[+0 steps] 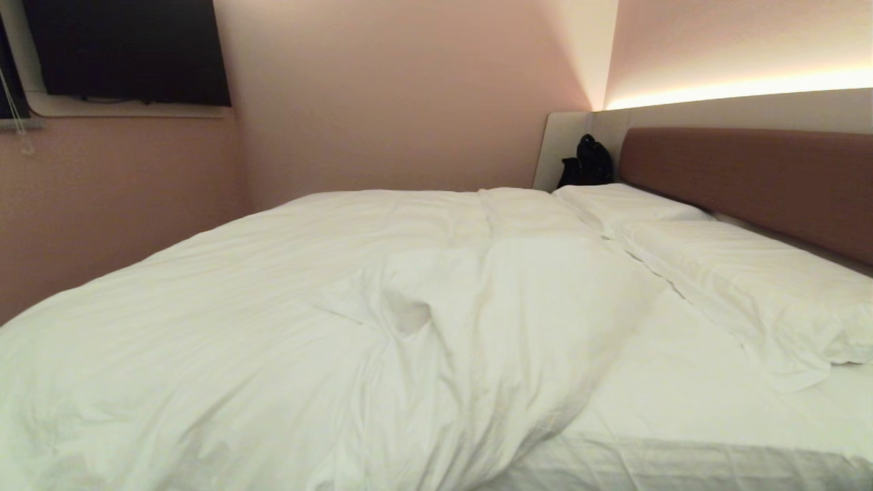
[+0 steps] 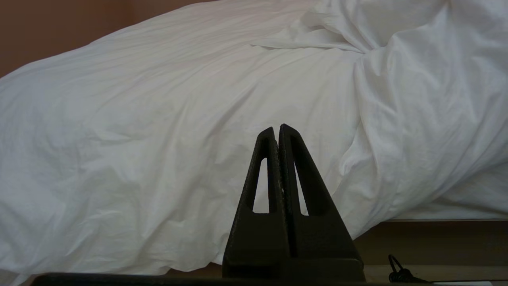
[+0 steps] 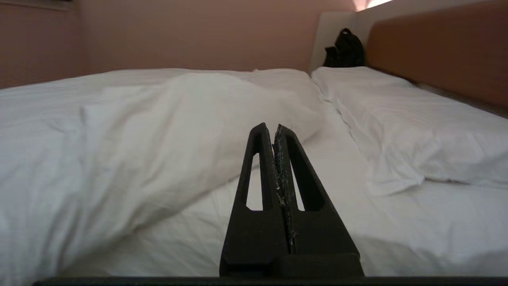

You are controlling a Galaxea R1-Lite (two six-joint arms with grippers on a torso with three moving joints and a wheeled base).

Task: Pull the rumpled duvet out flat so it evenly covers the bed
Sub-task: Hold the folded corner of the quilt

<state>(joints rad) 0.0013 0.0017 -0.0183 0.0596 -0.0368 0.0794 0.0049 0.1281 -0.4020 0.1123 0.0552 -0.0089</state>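
Note:
The puffy white duvet (image 1: 286,320) lies rumpled over the left and middle of the bed, its near right corner folded back in a bulging heap (image 1: 505,320). Bare fitted sheet (image 1: 689,402) shows on the bed's near right side. Neither arm appears in the head view. My left gripper (image 2: 276,129) is shut and empty, level with the bed's side, facing the duvet (image 2: 158,131) where it hangs over the edge. My right gripper (image 3: 270,128) is shut and empty, held above the sheet (image 3: 337,167), pointing along the bed past the duvet's folded edge (image 3: 158,151).
Two white pillows (image 1: 736,273) lie along the brownish-red headboard (image 1: 757,177) on the right. A black bag (image 1: 585,164) sits in the far corner by a pale side panel. A dark screen (image 1: 126,51) hangs on the pink wall. The bed's brown base (image 2: 436,238) shows below the duvet.

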